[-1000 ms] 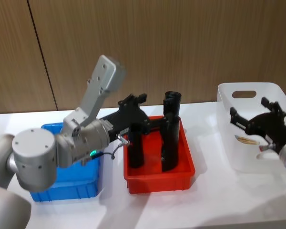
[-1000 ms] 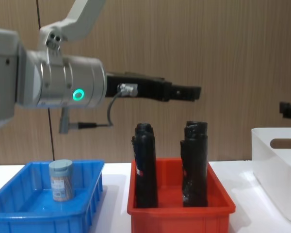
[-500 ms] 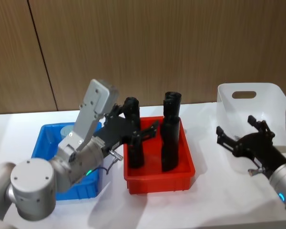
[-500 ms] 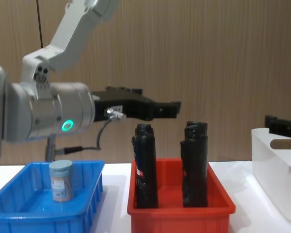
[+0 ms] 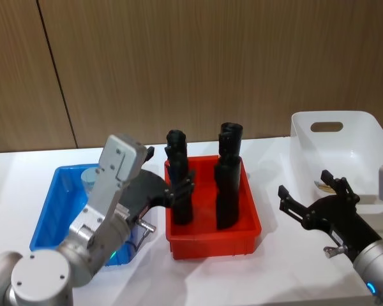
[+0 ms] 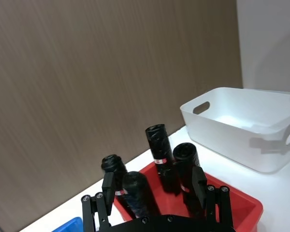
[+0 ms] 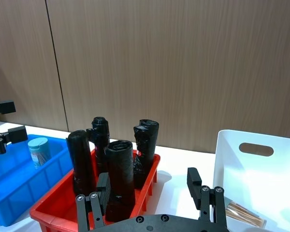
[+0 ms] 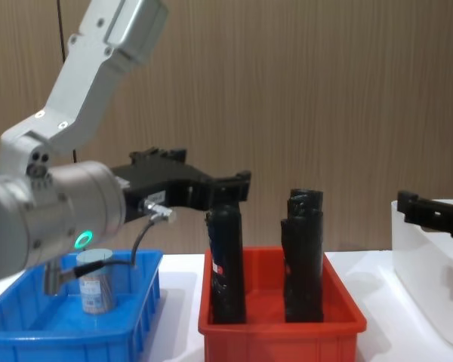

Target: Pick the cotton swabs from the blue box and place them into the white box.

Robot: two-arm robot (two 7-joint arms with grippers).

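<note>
One tub of cotton swabs [image 8: 97,280] with a pale lid stands upright in the blue box [image 8: 30,332], seen too in the right wrist view [image 7: 39,151] and partly behind my left arm in the head view [image 5: 89,175]. Loose tan swab sticks [image 7: 244,213] lie in the white box [image 5: 335,137]. My left gripper [image 5: 169,171] hangs open and empty over the edge between the blue box [image 5: 51,204] and the red bin, level with the roll tops [image 8: 226,185]. My right gripper [image 5: 304,185] is open and empty, just left of the white box's near corner.
A red bin [image 5: 210,236] with several tall black rolls [image 5: 226,172] stands between the blue box and the white box. A wooden wall runs close behind the white table. Bare tabletop lies in front of the bins.
My left arm has drawn back and down, its gripper now beside the black rolls. My right gripper has drawn back from above the white box and to the left.
</note>
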